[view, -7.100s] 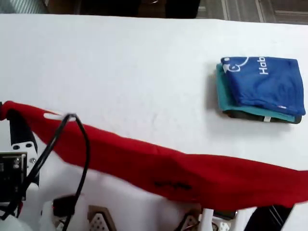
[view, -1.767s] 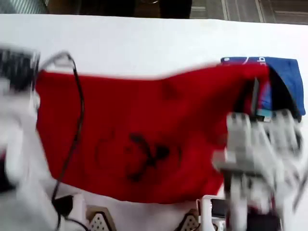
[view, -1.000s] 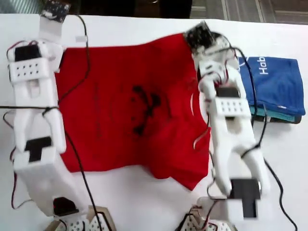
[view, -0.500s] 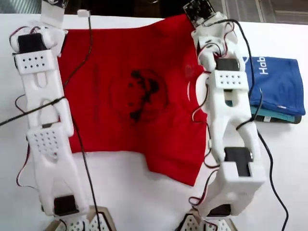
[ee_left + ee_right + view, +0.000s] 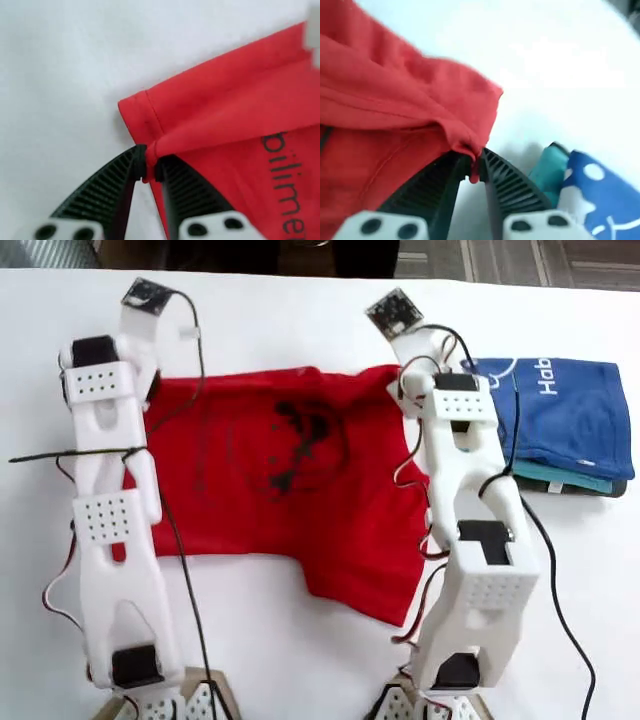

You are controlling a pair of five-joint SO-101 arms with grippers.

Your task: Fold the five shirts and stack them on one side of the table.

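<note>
On our white table (image 5: 300, 320) the red shirt (image 5: 250, 510) lies spread and wrinkled, dark print up, beside a folded stack (image 5: 555, 420). Our left gripper (image 5: 150, 167) and right gripper (image 5: 476, 169) each pinch a far corner.

A wide white table top (image 5: 300, 330) with a smooth, evenly lit surface runs to a straight far edge, and behind it lie a dark shadowed strip (image 5: 290, 254), a grey ribbed metal piece (image 5: 30, 252) at one corner and grey-brown panels (image 5: 540, 260) at the other.
</note>
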